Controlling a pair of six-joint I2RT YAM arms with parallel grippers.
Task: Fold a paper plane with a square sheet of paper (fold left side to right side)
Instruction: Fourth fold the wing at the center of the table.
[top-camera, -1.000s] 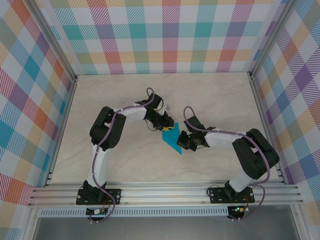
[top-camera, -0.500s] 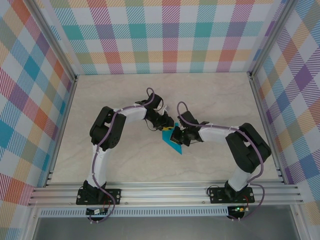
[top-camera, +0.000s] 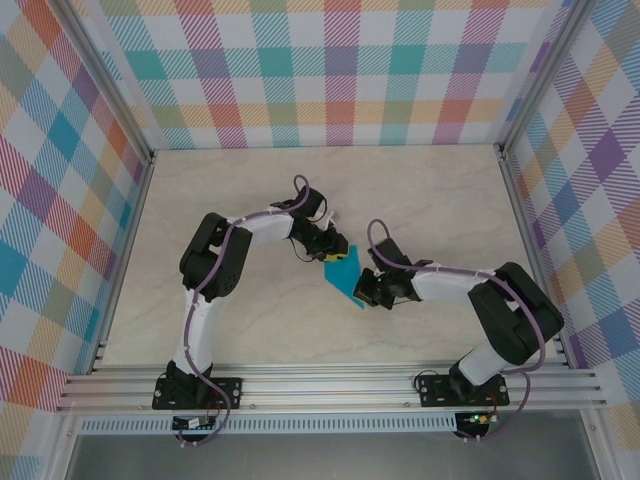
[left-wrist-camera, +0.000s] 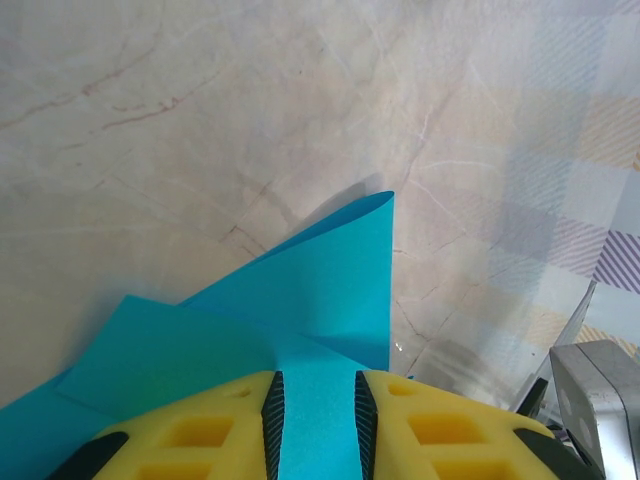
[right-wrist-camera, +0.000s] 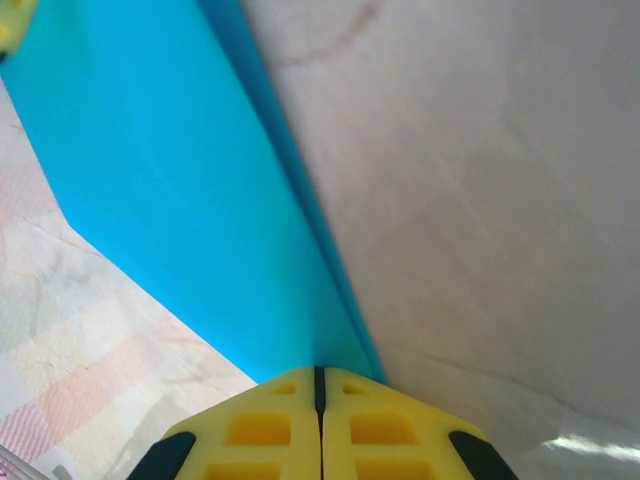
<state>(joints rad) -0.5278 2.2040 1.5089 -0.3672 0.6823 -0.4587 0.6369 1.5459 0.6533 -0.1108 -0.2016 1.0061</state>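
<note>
Turquoise paper (top-camera: 345, 282) — folded edge meets closed right end effector (right-wrist-camera: 320, 373).

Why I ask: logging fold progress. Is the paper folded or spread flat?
Folded: the turquoise paper shows stacked layers along one edge and overlapping flaps.

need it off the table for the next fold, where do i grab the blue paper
Probably its raised corner: it lifts off the table and casts a shadow. Come in low from that side, one finger under, one over; the rest of the blue paper lies flat, too thin to pinch.
</note>
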